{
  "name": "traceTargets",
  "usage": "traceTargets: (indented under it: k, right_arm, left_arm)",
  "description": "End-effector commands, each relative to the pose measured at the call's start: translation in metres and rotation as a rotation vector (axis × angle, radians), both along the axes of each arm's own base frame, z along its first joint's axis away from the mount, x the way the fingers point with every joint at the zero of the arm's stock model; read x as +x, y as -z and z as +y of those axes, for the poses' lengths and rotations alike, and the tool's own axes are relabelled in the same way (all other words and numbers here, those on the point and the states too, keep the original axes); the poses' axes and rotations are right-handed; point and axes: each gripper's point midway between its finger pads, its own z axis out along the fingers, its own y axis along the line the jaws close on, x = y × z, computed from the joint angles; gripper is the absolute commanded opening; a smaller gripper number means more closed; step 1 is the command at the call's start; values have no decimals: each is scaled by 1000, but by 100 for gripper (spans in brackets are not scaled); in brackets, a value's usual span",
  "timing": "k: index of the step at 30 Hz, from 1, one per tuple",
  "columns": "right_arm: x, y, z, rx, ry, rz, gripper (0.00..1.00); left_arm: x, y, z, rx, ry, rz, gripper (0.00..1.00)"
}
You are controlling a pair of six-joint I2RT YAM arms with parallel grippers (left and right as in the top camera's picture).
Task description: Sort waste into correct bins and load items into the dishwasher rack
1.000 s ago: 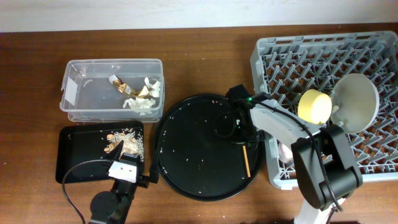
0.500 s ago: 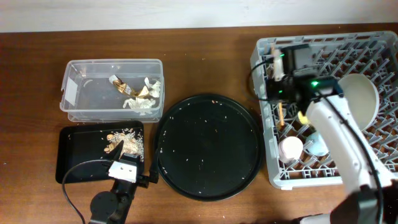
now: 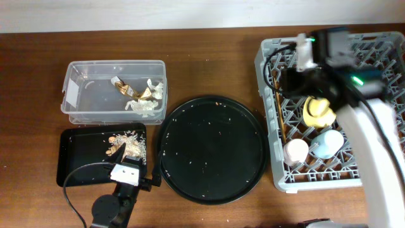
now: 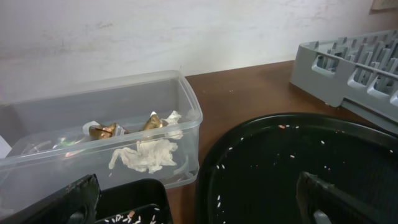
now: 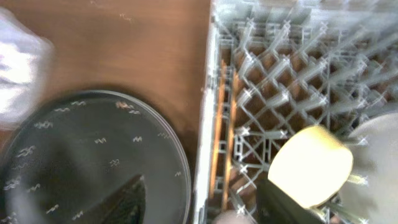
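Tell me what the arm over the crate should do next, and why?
Probably lift the right hand clear of the rack and pull back. It is open, the chopsticks lie in the rack with the bowl, pink cup and blue cup, and the round tray holds only crumbs, so nothing seems left to load.

Left claw (image 4: 199, 202) sits low, jaws spread wide; right claw (image 5: 204, 208) points down, jaws apart, holding nothing.

Brown table (image 3: 209, 63): rack (image 3: 316, 183), tub (image 3: 95, 95), black tray (image 3: 76, 158), round tray (image 3: 209, 152)
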Motion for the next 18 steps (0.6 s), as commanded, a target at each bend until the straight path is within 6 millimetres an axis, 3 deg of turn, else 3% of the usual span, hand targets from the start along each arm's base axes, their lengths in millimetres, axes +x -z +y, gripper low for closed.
traceTargets:
  k: [1, 2, 8, 12, 18]
  right_arm:
    - [-71, -97, 31, 99, -120, -210, 85]
    - [-96, -108, 35, 112, -155, -230, 98]
    - [-175, -127, 31, 134, -227, -275, 98]
    - [-200, -129, 22, 134, -225, -291, 98]
    - [-224, -125, -12, 21, -136, -312, 98]
  left_arm:
    - [0, 1, 0, -6, 2, 1, 99]
    - [0, 1, 0, -6, 2, 1, 99]
    - [0, 1, 0, -6, 2, 1, 99]
    - [0, 1, 0, -6, 2, 1, 99]
    - [0, 1, 0, -6, 2, 1, 99]
